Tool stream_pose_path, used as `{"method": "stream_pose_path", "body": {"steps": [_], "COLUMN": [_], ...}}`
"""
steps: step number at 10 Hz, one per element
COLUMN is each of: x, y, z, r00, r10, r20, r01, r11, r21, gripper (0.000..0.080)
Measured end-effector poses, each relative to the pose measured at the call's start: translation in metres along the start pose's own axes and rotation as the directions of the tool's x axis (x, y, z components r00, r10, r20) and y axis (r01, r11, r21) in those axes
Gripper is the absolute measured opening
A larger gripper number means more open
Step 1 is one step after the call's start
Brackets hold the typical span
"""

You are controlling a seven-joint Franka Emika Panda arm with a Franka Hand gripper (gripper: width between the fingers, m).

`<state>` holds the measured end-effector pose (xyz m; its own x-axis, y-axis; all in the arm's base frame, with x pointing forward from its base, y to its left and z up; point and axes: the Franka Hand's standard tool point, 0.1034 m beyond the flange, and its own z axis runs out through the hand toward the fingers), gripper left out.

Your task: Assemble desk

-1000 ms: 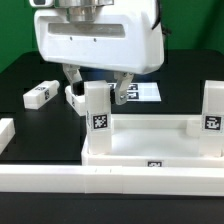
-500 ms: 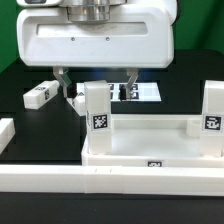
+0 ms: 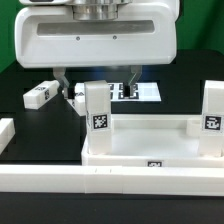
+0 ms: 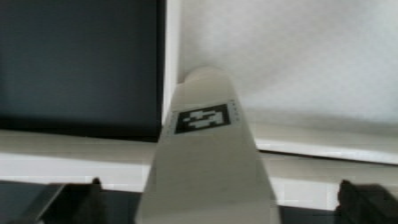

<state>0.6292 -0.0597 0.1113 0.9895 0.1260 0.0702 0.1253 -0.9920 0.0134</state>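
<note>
The white desk top (image 3: 150, 148) lies as a rimmed tray on the black table. Two square legs stand upright in its corners, one on the exterior view's left (image 3: 97, 110) and one on its right (image 3: 212, 110), each with a tag. My gripper (image 3: 97, 82) hangs over the left leg, open, with a finger (image 3: 62, 80) on either side and a gap to the leg on both sides. In the wrist view the tagged leg (image 4: 210, 150) rises between the dark fingertips (image 4: 71, 200) of the gripper (image 4: 217, 205).
A loose leg (image 3: 40, 94) lies on the table at the exterior view's left, and another white part (image 3: 74, 99) lies just behind the left post. The marker board (image 3: 145, 92) lies behind. Long white border rails run along the front (image 3: 110, 185) and left (image 3: 5, 135).
The gripper has swung square over the left leg and its fingers have stayed wide apart. In the last half second the gripper turned in place.
</note>
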Motion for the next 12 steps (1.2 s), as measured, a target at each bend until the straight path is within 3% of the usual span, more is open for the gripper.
{"method": "stream_pose_path", "body": {"steps": [1,3,4,5,7,9,12], "x": [-0.0001,-0.0001,0.0000,0.0000,0.0000,0.0001,-0.0008], "y": [0.0002,0.0002,0.0002,0.0001,0.0000,-0.0003,0.0019], "z": [0.0001,0.0002,0.0001,0.0001,0.0001,0.0001,0.0004], "r00": [1.000,1.000,1.000,1.000,1.000,0.984,0.870], "r10": [-0.029,-0.025,-0.025,-0.023,0.015,0.179,0.493], "r20": [0.000,0.000,0.000,0.000,0.000,0.000,0.003], "r01": [0.029,0.025,0.025,0.023,-0.015,-0.179,-0.493], "r11": [1.000,1.000,1.000,1.000,1.000,0.984,0.869], "r21": [0.000,0.001,0.001,0.001,0.001,0.003,0.028], "gripper": [0.0648,0.0394,0.0394,0.0288,0.0288,0.0288,0.0288]}}
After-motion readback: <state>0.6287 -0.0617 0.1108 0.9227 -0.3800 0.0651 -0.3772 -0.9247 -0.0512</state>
